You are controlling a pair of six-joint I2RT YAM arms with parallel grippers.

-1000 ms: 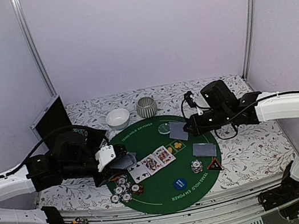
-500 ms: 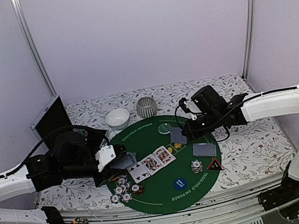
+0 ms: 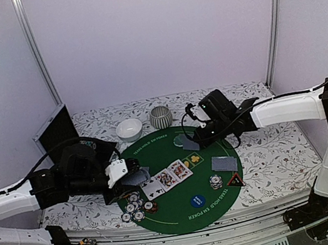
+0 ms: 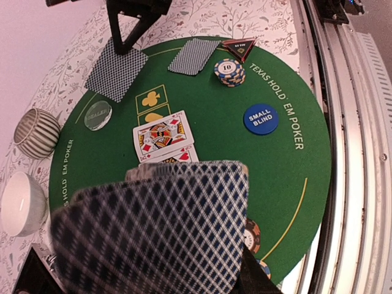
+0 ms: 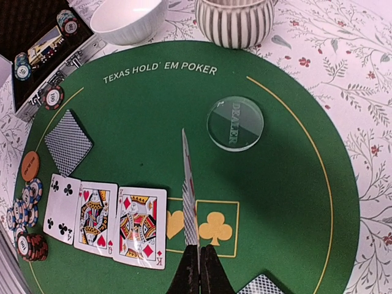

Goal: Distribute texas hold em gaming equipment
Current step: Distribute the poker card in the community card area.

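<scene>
My left gripper (image 3: 123, 171) is shut on a deck of grey-blue-backed playing cards (image 4: 159, 226) over the mat's left side. Above the heart and club squares hangs a single card (image 5: 190, 196), edge-on, with my right gripper (image 5: 199, 269) shut on it. Three face-up cards (image 5: 98, 217) lie in a row mid-mat. Face-down cards (image 3: 224, 162) lie on the right, beside a chip stack (image 3: 216, 182) and the red-black triangle (image 3: 235, 180). A pale green dealer disc (image 5: 235, 122), a blue disc (image 3: 196, 201) and an orange disc (image 5: 29, 166) rest on the mat. More chips (image 3: 134, 207) cluster front-left.
The round green mat (image 3: 181, 218) covers the table's middle. A white bowl (image 3: 129, 128) and a striped grey bowl (image 3: 160, 117) stand just behind it. An open black case (image 3: 65, 137) with chips sits at the back left.
My right arm has swung left across the mat with its card. The left arm and its deck have not moved.
</scene>
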